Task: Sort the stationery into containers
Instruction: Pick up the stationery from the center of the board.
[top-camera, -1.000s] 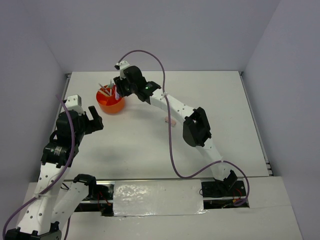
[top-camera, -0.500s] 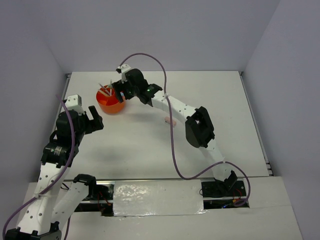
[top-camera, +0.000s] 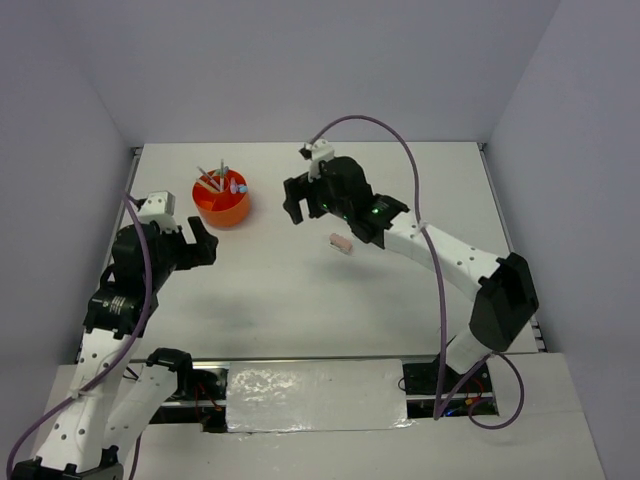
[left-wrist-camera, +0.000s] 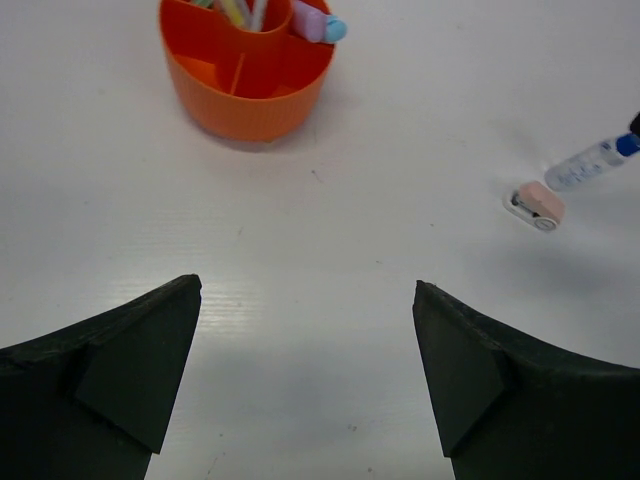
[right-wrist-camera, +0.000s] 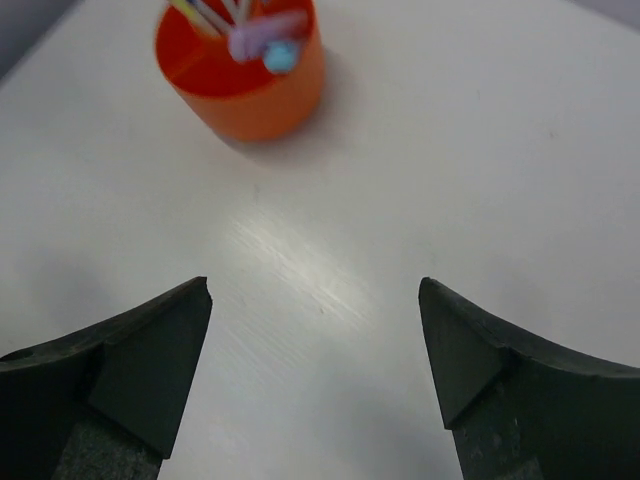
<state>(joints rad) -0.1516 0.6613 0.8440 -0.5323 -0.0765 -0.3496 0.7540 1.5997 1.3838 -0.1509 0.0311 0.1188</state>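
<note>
Both sets of jaws were wide apart and empty. The stapler and bottle lay side by side on the surface, far from the pot. A bump could roll the bottle away

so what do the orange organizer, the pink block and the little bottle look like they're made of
The orange organizer looks like moulded plastic, fairly matte: even colour, thin inner dividers, faint ribbing on its wall. The pink block is probably a plastic stapler: dull pink with a white part along one side, too small to be sure. The little bottle is clear plastic or glass: see-through body, blue cap.
</note>
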